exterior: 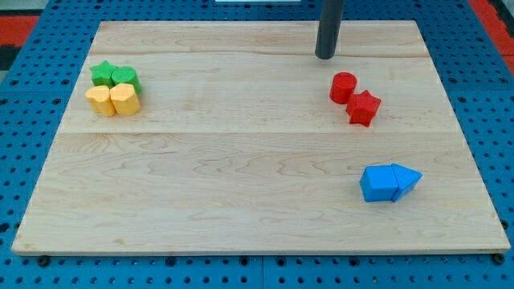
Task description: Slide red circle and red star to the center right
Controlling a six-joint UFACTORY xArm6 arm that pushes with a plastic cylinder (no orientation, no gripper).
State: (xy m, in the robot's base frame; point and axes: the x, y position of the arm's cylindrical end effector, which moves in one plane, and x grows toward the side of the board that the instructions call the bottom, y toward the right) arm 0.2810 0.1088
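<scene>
The red circle (343,87) stands at the view's upper right on the wooden board (257,177). The red star (364,107) touches it on its lower right side. My tip (324,56) is a dark rod end on the board just above and slightly left of the red circle, a small gap apart from it.
A blue cube (377,183) and a blue triangle (406,180) sit together at the view's lower right. At the upper left a green star (102,73), a green block (125,78), a yellow heart (99,100) and a yellow hexagon (124,99) cluster together.
</scene>
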